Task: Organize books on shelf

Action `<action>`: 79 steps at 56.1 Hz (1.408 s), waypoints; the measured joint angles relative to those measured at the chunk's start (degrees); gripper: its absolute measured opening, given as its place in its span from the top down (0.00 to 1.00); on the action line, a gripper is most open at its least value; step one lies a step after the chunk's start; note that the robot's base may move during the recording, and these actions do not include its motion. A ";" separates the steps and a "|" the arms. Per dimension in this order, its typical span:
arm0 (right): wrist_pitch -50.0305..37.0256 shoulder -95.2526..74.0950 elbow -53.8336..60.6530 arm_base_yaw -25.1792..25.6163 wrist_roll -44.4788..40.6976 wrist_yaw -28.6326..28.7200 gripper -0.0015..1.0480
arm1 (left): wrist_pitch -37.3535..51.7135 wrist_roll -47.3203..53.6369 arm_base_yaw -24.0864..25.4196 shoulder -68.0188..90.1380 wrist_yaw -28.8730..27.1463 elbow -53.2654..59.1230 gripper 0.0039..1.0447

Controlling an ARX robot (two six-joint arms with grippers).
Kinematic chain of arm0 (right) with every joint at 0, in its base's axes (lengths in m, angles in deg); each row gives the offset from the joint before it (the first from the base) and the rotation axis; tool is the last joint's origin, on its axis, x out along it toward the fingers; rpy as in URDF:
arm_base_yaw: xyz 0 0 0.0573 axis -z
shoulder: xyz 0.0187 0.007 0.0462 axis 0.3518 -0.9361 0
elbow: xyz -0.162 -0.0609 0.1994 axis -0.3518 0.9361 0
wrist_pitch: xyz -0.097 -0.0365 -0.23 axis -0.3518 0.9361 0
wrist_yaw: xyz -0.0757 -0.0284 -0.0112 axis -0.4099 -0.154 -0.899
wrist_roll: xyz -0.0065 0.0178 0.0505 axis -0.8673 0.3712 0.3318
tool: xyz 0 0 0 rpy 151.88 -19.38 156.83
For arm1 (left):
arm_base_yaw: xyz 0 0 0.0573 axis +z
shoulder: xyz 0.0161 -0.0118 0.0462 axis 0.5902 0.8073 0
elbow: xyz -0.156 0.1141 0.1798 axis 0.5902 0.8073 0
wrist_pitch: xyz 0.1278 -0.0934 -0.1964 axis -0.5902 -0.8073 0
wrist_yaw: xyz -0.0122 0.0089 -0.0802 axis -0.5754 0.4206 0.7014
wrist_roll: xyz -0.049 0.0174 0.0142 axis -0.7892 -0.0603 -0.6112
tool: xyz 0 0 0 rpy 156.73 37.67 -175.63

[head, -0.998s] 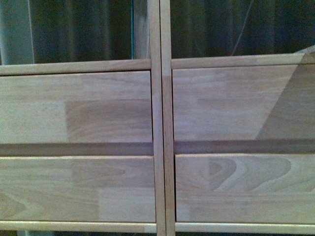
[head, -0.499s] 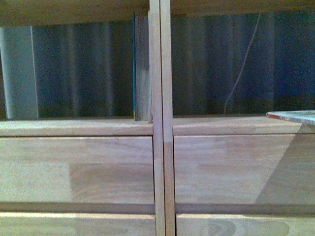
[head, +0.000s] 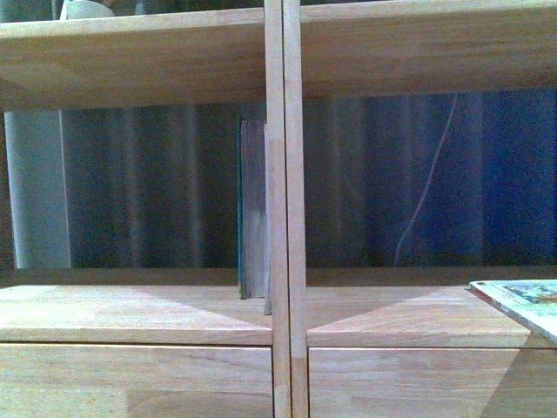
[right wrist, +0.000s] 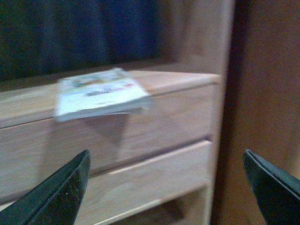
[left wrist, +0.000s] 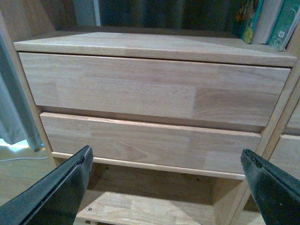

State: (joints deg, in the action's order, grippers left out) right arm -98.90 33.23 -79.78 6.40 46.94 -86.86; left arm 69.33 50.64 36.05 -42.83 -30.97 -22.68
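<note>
Tall light-wood bookcase: open compartments on either side of the double central upright, with plain drawer fronts below.

Thicker teal-covered book with grey page edges: stands upright in the left compartment, pressed against the upright. Judged already placed.

Thin pale paperback with a colourful illustrated cover: lies flat on the board of the right compartment, towards its outer end. Its front edge sticks out past the board lip. The right wrist view is blurred, so the cover print cannot be read.

Right gripper: fingers spread wide and holding nothing, below and in front of the paperback, apart from it.

Left gripper: fingers also spread and empty, facing the left drawers.

Step in hand (judgement): take the paperback with the right arm.
- Use the overhang. Put one finger under the protruding edge and one on top, and close there rather than scraping along the board.
- Grip near the middle of the edge, since a thin book is likely to sag or swing.
- Lift it clear of the lip before turning it upright.
- Set it against a side wall or upright so that it cannot topple.
</note>
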 joint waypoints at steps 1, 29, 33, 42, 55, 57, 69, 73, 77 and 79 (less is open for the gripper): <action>-0.07 -2.05 -0.20 -1.33 1.16 -5.40 0.07 | 0.00 0.00 0.00 0.00 0.00 0.00 0.07; 10.32 -32.52 -18.67 8.87 39.82 0.94 0.07 | 0.00 0.00 0.00 0.00 -0.02 0.00 0.07; 10.58 -36.63 -21.77 11.87 45.44 7.69 0.07 | 0.00 0.00 0.00 0.00 -0.02 0.00 0.07; 10.32 -45.42 -29.11 16.13 56.74 19.12 0.07 | 0.00 0.00 0.00 0.00 -0.02 0.00 0.07; 9.29 -58.03 -38.86 18.32 68.06 25.53 0.07 | 0.00 0.00 0.00 0.00 -0.02 0.00 0.07; 9.18 -60.04 -40.26 18.32 70.01 26.23 0.07 | 0.00 0.00 0.00 0.00 -0.02 0.00 0.07; 9.18 -67.76 -46.82 18.03 77.11 27.67 0.07 | 0.00 0.00 0.00 0.00 -0.02 0.00 0.07; 9.51 -70.01 -49.11 17.84 78.99 27.74 0.07 | 0.00 0.00 0.00 0.00 -0.02 0.00 0.07; 9.81 -71.89 -51.06 17.73 80.37 27.80 0.07 | 0.00 0.00 0.00 0.00 -0.02 0.00 0.07; 9.81 -72.98 -52.13 17.68 81.11 27.82 0.07 | 0.00 0.00 0.00 0.00 -0.02 0.00 0.07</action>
State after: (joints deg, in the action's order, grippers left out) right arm -89.08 -39.75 -131.90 24.08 128.05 -59.04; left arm 69.33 50.64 36.05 -42.83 -30.99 -22.68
